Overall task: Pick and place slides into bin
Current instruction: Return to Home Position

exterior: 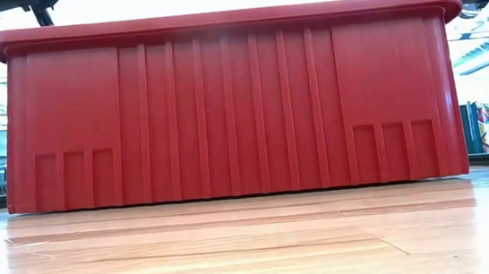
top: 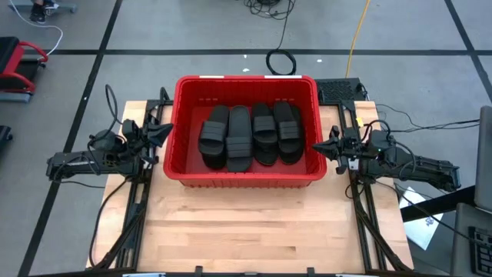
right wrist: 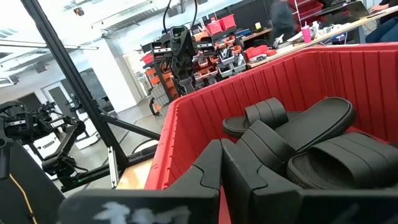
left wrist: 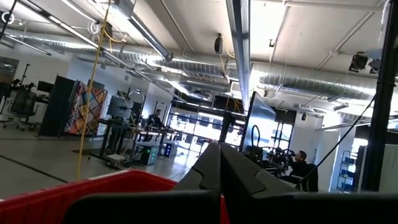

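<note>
Now every slide I can see, the slides (top: pixel 250 137), lies inside the red bin (top: pixel 246 181) on the worktop (top: pixel 254 227). My left jaws and right jaws are clenched on nothing, one at each end of the bin. Placing looks finished. Next, I judge, both arms fold home, clear of the rim.

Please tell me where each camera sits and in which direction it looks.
High view: above the table, looking straight down; both arms, left gripper and right gripper flank the bin.
Low view: at tabletop height, facing the bin's wall; arms peek in at top corners.
Left wrist view: on left arm, looking over the bin's rim into the room; own shut fingers.
Right wrist view: on right arm, looking into the bin; own shut fingers.
Shared: high and right wrist views see the sandals in the bin.
</note>
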Robot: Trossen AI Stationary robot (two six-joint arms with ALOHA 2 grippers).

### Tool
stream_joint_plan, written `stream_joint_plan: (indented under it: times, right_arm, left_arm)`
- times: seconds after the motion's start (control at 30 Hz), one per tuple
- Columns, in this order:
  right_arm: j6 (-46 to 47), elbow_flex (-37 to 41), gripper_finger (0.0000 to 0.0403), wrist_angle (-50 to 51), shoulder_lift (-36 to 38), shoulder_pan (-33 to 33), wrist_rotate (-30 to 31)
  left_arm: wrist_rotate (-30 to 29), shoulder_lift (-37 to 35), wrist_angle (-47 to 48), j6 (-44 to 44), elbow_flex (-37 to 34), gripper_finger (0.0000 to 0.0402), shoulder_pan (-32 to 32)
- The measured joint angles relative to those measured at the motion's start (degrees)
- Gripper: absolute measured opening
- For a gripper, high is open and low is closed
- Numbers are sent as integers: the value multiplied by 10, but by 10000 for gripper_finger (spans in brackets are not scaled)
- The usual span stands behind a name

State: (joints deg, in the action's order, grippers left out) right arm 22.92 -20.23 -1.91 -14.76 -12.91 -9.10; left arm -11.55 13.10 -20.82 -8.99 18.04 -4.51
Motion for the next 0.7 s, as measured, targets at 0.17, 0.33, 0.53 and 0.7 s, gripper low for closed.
stream_joint_plan:
  times: [0.17,0.33,0.53,0.7]
  right_arm:
    - [0,0,0,0,0,0,0]
    - [0,0,0,0,0,0,0]
    - [0,0,0,0,0,0,0]
    - [0,0,0,0,0,0,0]
  left_arm:
    - [0,0,0,0,0,18,0]
    - [0,0,0,0,0,23,0]
    - [0,0,0,0,0,24,0]
    - [0,0,0,0,0,24,0]
